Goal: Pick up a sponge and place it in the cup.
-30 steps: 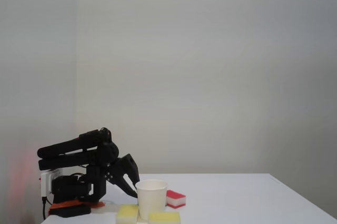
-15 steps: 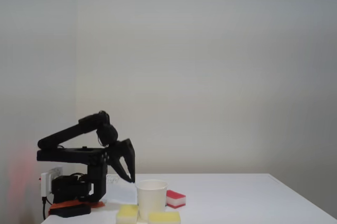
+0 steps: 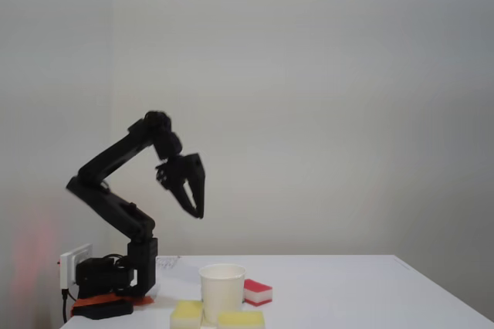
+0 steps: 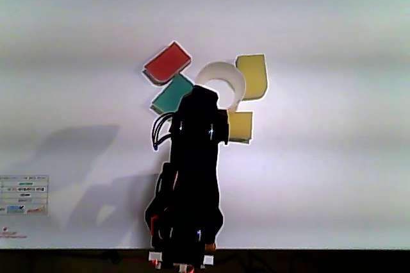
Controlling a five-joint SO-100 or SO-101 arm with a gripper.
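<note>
The sponge (image 3: 241, 319) is a low, wide, pale yellow block at the table's front edge, just right of the cup's base in the fixed view. In the other view the sponge (image 4: 254, 75) lies right of the cup (image 4: 225, 74). The white paper cup (image 3: 222, 290) stands upright. My black gripper (image 3: 198, 211) hangs high above the table, up and left of the cup, pointing down. Its fingers taper to a single tip with nothing in them. In the other view the arm (image 4: 192, 170) covers part of the cup's rim.
A squarer yellow sponge (image 3: 187, 313) sits left of the cup, a red-and-white sponge (image 3: 258, 292) behind it to the right. The other view also shows a red sponge (image 4: 168, 63) and a green sponge (image 4: 172, 93). The arm's base (image 3: 108, 279) and a white socket stand at the table's left.
The arm has unfolded from its low resting pose. The gripper rose from table height beside the cup to well above it.
</note>
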